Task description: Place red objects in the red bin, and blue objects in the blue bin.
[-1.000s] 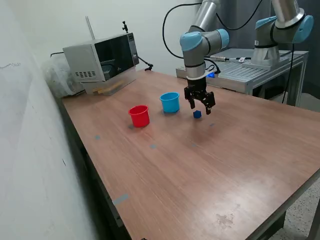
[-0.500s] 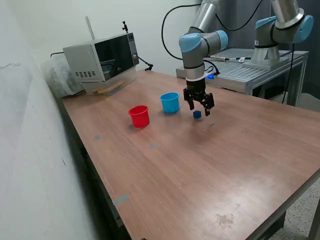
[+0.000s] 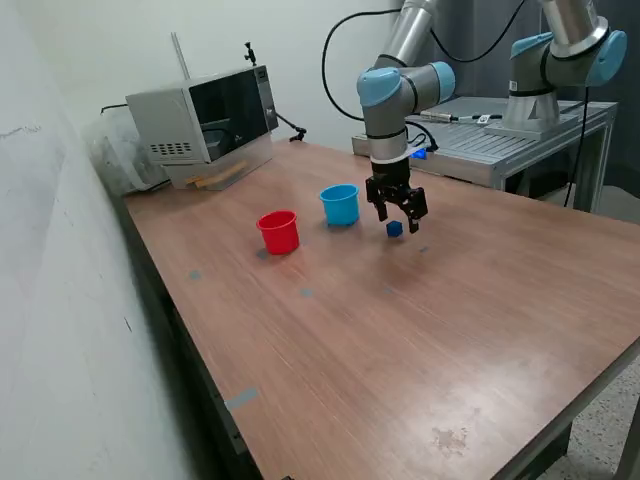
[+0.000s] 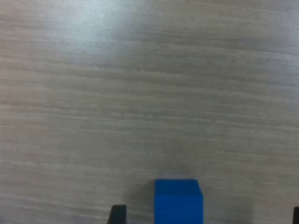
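Observation:
One small dark blue cube [image 3: 395, 229] lies on the wooden table [image 3: 420, 330]. My gripper [image 3: 399, 216] hangs open just above and slightly behind it, empty. In the wrist view the blue cube [image 4: 178, 200] sits on the table between my two dark fingertips [image 4: 117, 213], untouched. The light blue cup [image 3: 340, 204] stands at the exterior view's left of my gripper. The red cup [image 3: 279, 231] stands further to that left. No red cubes and no second blue cube show; the insides of the cups are hidden.
A microwave [image 3: 205, 120] stands at the table's far left corner, with a plastic bag [image 3: 120, 150] beside it. A second arm on a metal bench [image 3: 520, 140] stands behind the table.
My gripper has barely moved; the blue cube has not moved.

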Robot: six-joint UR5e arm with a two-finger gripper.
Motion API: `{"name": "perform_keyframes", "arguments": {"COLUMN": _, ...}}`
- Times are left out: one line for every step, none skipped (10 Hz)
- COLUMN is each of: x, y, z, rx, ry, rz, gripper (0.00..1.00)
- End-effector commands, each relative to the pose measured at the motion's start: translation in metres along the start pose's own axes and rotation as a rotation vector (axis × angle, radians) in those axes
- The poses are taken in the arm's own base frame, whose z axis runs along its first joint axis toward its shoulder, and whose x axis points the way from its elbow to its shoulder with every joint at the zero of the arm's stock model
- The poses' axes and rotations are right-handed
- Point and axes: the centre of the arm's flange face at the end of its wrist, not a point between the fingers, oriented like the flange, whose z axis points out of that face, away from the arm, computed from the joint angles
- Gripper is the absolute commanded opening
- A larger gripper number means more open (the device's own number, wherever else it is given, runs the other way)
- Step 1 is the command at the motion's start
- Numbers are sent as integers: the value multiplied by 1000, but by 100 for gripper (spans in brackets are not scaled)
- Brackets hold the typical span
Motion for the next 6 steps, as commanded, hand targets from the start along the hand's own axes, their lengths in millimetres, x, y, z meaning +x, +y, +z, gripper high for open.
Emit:
{"name": "perform_keyframes", "arguments": {"x": 0, "y": 0, "z": 0, "rx": 0, "ry": 0, "rz": -1, "gripper": 100}}
{"name": "perform_keyframes", "arguments": {"x": 0, "y": 0, "z": 1, "rx": 2, "ry": 0, "rz": -1, "gripper": 100}}
{"name": "perform_keyframes", "arguments": {"x": 0, "y": 0, "z": 0, "rx": 0, "ry": 0, "rz": -2, "gripper": 100}}
{"name": "perform_keyframes", "arguments": {"x": 0, "y": 0, "z": 0, "rx": 0, "ry": 0, "rz": -8, "gripper": 100}}
{"name": "perform_keyframes", "arguments": {"x": 0, "y": 0, "z": 0, "rx": 0, "ry": 0, "rz": -9, "gripper": 100}}
{"name": "perform_keyframes", "arguments": {"x": 0, "y": 0, "z": 0, "rx": 0, "ry": 0, "rz": -9, "gripper": 100}}
